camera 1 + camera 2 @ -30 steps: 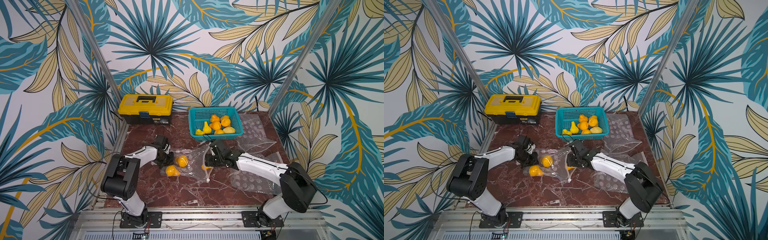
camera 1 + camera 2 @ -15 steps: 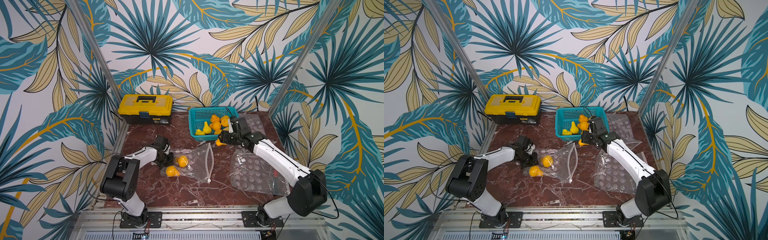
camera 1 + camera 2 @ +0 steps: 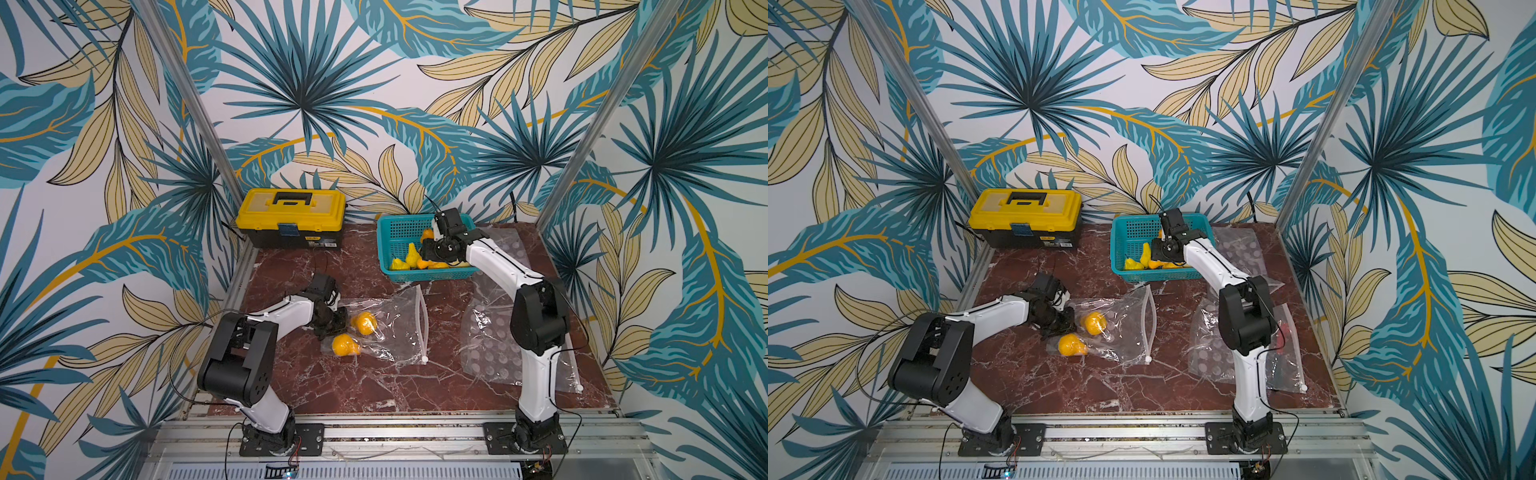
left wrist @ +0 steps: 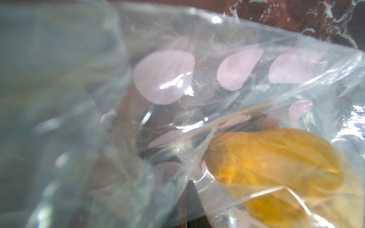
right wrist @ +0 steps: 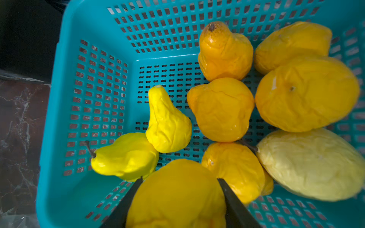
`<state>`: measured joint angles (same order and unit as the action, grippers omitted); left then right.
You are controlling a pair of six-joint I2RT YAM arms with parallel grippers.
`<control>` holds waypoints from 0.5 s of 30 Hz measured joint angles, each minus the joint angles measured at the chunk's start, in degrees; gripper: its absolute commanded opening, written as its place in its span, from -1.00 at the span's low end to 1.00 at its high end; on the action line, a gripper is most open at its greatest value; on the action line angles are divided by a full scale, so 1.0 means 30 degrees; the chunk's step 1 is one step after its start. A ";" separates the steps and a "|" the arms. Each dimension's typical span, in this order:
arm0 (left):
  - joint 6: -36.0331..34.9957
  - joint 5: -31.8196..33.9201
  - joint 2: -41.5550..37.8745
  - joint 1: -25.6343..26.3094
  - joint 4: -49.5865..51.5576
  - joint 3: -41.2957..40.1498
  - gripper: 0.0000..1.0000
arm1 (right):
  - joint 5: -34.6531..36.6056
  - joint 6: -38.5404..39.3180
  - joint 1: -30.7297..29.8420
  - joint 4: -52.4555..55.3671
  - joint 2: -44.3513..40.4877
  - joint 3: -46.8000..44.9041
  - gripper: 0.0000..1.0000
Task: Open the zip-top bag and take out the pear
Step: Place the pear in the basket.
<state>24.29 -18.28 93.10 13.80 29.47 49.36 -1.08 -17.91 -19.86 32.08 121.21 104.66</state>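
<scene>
The right gripper [image 5: 179, 178] has its two dark fingers [image 5: 122, 207] pressed against either side of a yellow-orange pear [image 5: 175, 199], which fills the gap between them. Past the fingertips lies a teal basket [image 5: 49, 128] with slotted walls. Just off one fingertip a bright yellow pear [image 5: 124, 158] lies on its side, touching an upright yellow pear [image 5: 167, 122]. Off the opposite fingertip sits an orange pear [image 5: 233, 169], a pale fruit [image 5: 312, 163] beside it. Farther ahead of the fingers rest more orange pears [image 5: 221, 110] and a large yellow fruit [image 5: 306, 92]

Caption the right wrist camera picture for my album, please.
The right gripper holds a yellow pear between its jaws over a teal basket of other yellow fruit.
</scene>
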 measured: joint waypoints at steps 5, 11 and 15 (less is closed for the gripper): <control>0.0277 -0.0036 0.0000 0.0160 0.0036 0.0000 -0.77 | -0.0168 0.0073 0.0022 -0.0051 0.1807 0.0736 -0.02; 0.0517 -0.0146 0.0000 0.0546 0.0058 0.0000 -0.77 | -0.0219 0.0131 -0.0015 -0.0743 0.3461 0.1574 0.01; 0.0721 -0.0233 -0.0007 0.0670 0.0102 0.0000 -0.77 | -0.0007 0.0240 0.0022 -0.1268 0.4648 0.2790 0.21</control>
<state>26.46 -18.98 93.08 15.81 29.78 49.36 -1.10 -17.19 -19.79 28.27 135.15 113.03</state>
